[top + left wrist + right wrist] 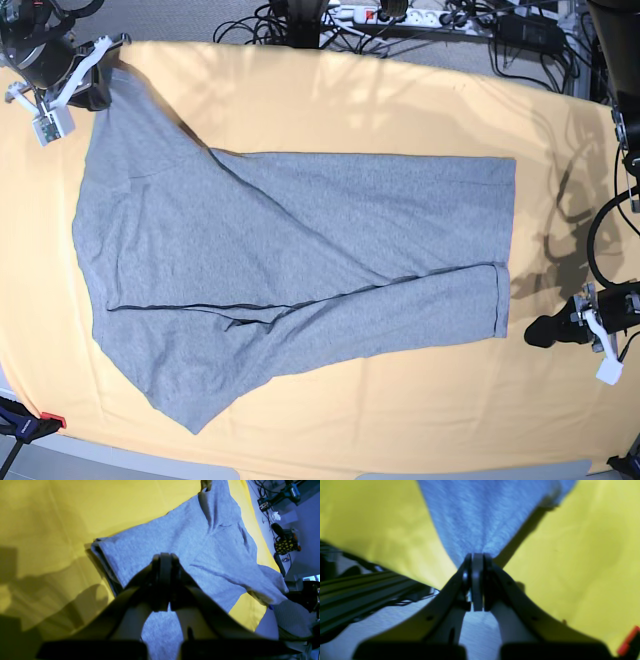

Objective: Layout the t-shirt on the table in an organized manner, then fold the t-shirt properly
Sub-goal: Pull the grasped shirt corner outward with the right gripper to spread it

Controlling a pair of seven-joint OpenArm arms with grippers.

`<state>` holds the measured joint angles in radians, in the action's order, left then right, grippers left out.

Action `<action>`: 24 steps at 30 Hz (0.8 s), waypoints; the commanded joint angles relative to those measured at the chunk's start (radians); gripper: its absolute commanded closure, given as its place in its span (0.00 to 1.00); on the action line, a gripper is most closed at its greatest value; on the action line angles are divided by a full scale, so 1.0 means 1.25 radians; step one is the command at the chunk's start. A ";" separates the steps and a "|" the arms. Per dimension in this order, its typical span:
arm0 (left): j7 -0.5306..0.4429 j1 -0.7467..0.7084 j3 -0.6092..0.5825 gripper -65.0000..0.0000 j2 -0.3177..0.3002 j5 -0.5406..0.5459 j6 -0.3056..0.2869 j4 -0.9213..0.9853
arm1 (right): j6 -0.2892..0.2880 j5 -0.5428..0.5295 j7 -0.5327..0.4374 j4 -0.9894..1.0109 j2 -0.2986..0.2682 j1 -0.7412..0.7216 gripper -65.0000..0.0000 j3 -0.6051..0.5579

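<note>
The heather-grey t-shirt point(300, 240) lies spread on the yellow-orange table point(400, 110), plain side up, with folds and a diagonal crease. One part is pulled toward the far left corner. My right gripper point(100, 85) is there, and in the right wrist view it point(477, 555) is shut on the t-shirt point(490, 512), whose fabric tapers into the jaws. My left gripper point(542, 331) sits just right of the shirt's right edge. In the left wrist view it point(165, 556) is shut, holding nothing, over the shirt point(187, 545).
Cables and a power strip point(390, 15) run along the table's back edge. A small red item point(50, 420) sits at the front left corner. Off the table's side are a dotted mug point(286, 545) and a drill point(290, 491).
</note>
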<state>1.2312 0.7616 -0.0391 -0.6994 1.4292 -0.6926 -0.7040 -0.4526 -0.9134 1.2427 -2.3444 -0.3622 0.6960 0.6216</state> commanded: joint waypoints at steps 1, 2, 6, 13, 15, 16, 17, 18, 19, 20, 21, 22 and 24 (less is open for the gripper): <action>-0.014 0.027 0.008 1.00 -0.014 0.023 -0.004 -0.011 | -0.007 -0.012 -0.005 -0.009 0.001 0.004 1.00 0.005; -0.014 0.027 0.008 1.00 -0.014 0.023 -0.004 -0.011 | -0.013 -0.027 -0.005 -0.009 0.009 0.004 1.00 0.005; -0.014 0.027 0.008 1.00 -0.014 0.023 -0.004 -0.011 | -0.016 -0.148 0.022 -0.009 0.034 0.005 1.00 0.005; -0.014 0.027 0.008 1.00 -0.014 0.022 -0.004 -0.011 | -0.108 -0.308 0.051 -0.009 0.044 0.005 1.00 0.005; -0.012 0.027 0.008 1.00 -0.014 0.022 -0.004 -0.011 | -0.158 -0.294 0.050 -0.009 0.044 0.003 1.00 0.005; -0.009 0.027 0.008 1.00 -0.014 0.022 -0.004 -0.011 | -0.171 -0.280 0.049 -0.009 0.044 0.003 1.00 0.005; -0.006 0.027 0.008 1.00 -0.014 0.023 -0.004 -0.011 | -0.175 -0.266 0.048 -0.009 0.044 0.003 1.00 0.005; -0.005 0.027 0.008 1.00 -0.014 0.023 -0.004 -0.011 | -0.177 -0.248 0.047 -0.009 0.044 0.001 0.96 0.006; -0.004 0.027 0.008 1.00 -0.014 0.023 -0.004 -0.011 | -0.177 -0.228 0.041 -0.009 0.044 -0.002 0.86 0.006; -0.001 0.027 0.008 1.00 -0.015 0.023 -0.004 -0.011 | -0.177 -0.203 0.036 -0.009 0.044 -0.006 0.74 0.006; 0.001 0.027 0.008 1.00 -0.014 0.023 -0.004 -0.011 | -0.177 -0.179 0.033 -0.009 0.044 -0.012 0.62 0.006; 0.002 0.027 0.008 1.00 -0.015 0.022 -0.004 -0.011 | -0.177 -0.158 0.029 -0.009 0.043 -0.017 0.50 0.006; 0.006 0.027 0.008 1.00 -0.016 0.022 -0.004 -0.011 | -0.177 -0.141 0.027 -0.009 0.043 -0.032 0.37 0.006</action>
<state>1.2541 0.7620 -0.0391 -0.6994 1.4292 -0.6926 -0.7040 -0.6670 -1.0725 1.2980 -2.3440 -0.2966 0.6552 0.6220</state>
